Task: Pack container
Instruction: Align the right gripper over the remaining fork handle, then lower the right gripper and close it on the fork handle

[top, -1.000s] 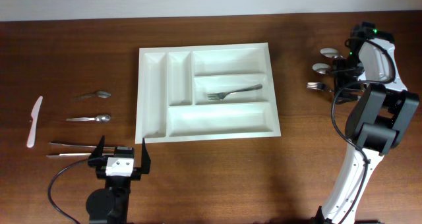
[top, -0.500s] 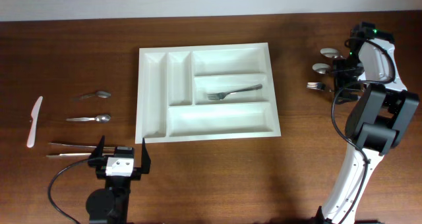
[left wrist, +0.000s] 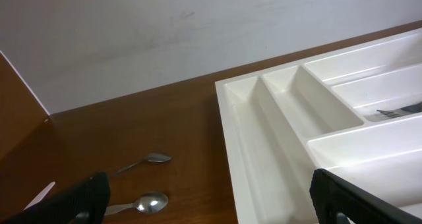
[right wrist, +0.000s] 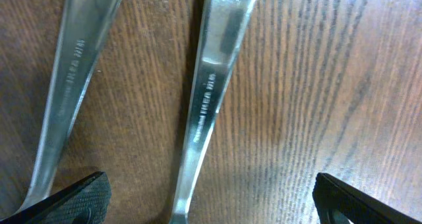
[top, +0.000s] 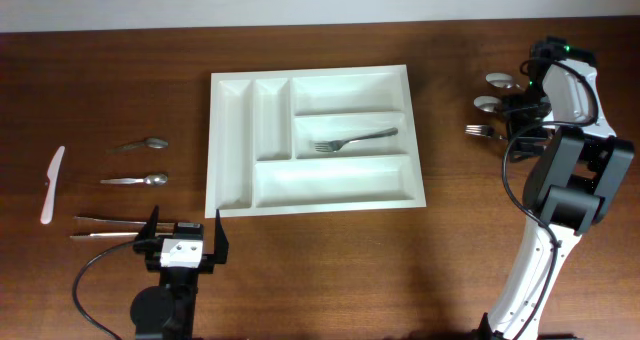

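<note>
1: Both claws – how wide?
2: L claw (top: 186, 230) jaws fully apart, nothing btwn them, well up at the near edge, just off the cutlery tray (top: 330, 183)'s near-left corner. R claw (right wrist: 211, 209) also spread wide, gripping nothing; hangs right over two steel handles (right wrist: 210, 85) lying on the wood. Touching them? Can't tell.
1: What's hard to see?
2: From overhead, R arm (top: 570, 170) covers those handles; only two spoon bowls (top: 497, 80) and fork tines (top: 476, 131) poke out on its left. Stamped marks on the handles unreadable. L wrist cam crops the tray at right.
1: Tray & contents?
2: White, 5 compartments, flat, mid-table. One fork (top: 355, 139) in the middle long slot, tines to the left – all it holds. Left of tray, well apart: 2 teaspoons (top: 145, 143), white plastic knife (top: 52, 185), 2 long thin metal pcs (top: 110, 220), type unclear.
</note>
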